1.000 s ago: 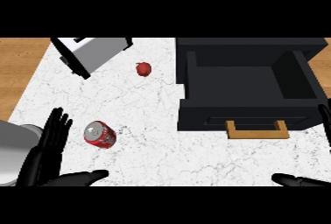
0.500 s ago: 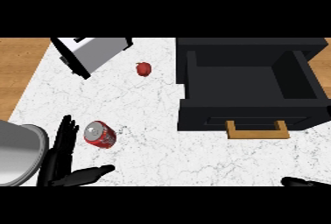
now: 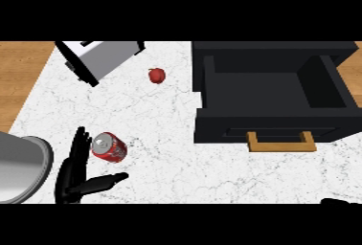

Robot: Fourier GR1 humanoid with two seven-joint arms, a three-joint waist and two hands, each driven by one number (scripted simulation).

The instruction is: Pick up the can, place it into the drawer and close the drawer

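Presently, at the lower left of the frame, the left hand (image 3: 74, 167) shows with its fingers straight and spread, the thumb sticking out toward the right; it holds nothing. Its grey forearm (image 3: 21, 167) fills the lower left corner. At the lower right edge only a dark sliver of the right hand (image 3: 343, 201) shows, and whether its fingers are spread or curled cannot be told.

The can (image 3: 109, 147), red with a silver top, stands upright on the white marble counter (image 3: 155, 119), just beside the left hand's fingers on their right.

Further up, at right, the black drawer (image 3: 272, 91) stands pulled open, its wooden handle (image 3: 280, 142) facing the lower edge. A small red fruit (image 3: 157, 75) sits at upper centre. A toaster (image 3: 102, 55) stands at upper left.
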